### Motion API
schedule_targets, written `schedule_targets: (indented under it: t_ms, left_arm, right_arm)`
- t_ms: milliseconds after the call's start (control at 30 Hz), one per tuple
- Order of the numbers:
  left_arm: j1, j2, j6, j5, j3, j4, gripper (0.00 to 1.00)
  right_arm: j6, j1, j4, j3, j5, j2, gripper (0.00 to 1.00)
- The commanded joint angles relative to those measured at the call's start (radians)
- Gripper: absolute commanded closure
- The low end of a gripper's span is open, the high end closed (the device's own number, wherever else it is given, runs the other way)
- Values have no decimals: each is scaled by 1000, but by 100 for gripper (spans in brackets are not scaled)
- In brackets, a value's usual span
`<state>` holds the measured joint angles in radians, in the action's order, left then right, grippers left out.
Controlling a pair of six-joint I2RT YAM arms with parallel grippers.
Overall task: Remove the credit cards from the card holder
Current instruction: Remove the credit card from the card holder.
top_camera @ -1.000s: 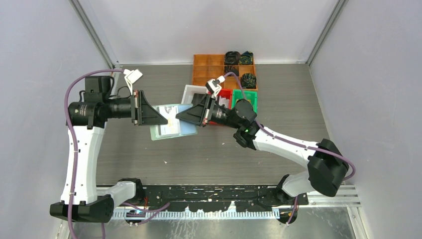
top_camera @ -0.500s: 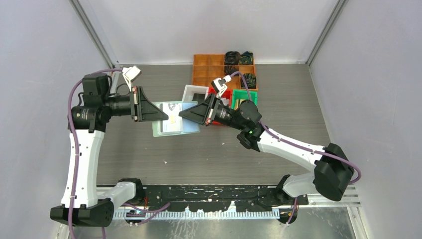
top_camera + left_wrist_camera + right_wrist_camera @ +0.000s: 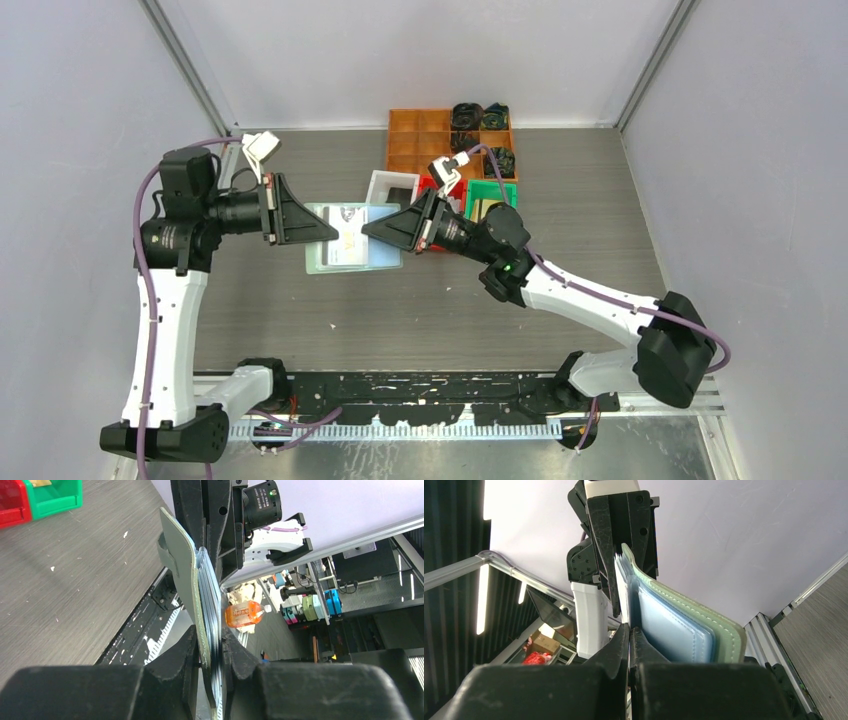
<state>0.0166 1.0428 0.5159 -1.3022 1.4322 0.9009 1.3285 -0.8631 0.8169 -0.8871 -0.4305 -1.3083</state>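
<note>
1. The card holder [image 3: 352,240] hangs open in the air over the middle of the desk [image 3: 400,310], somewhat toward its far edge, stretched between the two grippers and touching nothing else.
2. The left gripper [image 3: 318,235] is clamped on the holder's left edge; in the left wrist view its fingers [image 3: 175,660] squeeze the sage-green cover and the stack of clear pockets, seen edge-on.
3. The right gripper [image 3: 368,232] meets the holder from the opposite side. Its fingers [image 3: 616,645] are pressed almost together on one thin pale leaf at the open edge of the holder. I cannot tell whether that leaf is a card or a pocket sleeve.
4. From above, pale credit cards [image 3: 350,252] show inside the bluish pockets, with a small yellow patch near the fold.
5. In the right wrist view the green cover bulges to the right of the pinched leaf, with the blue pockets between them.
6. An orange compartment tray [image 3: 420,135] sits at the desk's far edge, right of middle, with dark bundles [image 3: 480,117] in its right-hand compartments.
7. Just in front of the tray stand a white bin [image 3: 382,182], a red bin [image 3: 455,187] and a green bin [image 3: 508,195], side by side.
</note>
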Motion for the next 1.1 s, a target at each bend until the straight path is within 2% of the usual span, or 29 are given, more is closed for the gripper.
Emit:
schedule_targets:
  t_ms: [0,300,633,767,867,967,1067]
  left_arm:
    - [-12,-42,19,-67,42,-80,94]
    - [-12,-20,-105,33,93,63,100]
    - [-12,-20,-122,63,90,71,100]
    - [-12,-20,-122,80,88,70,100]
    - [-12,-16,-120,90,91,70,100]
    - [-12,-17,-124,92,92,74,100]
    - [-12,-17,-130,94,92,79,100]
  right_arm:
    - [-42,28,-53,36,33,38,99]
    - [-42,30,-56,50,26,59,99]
    - [1,28,24,69,10,33,99]
    - [48,16,88,33,-23,-12,76]
    - [85,10,143,15,-40,-44,64]
    - [114,10,184,13,-49,-65,62]
    - [129,10,213,21,-44,-66,64]
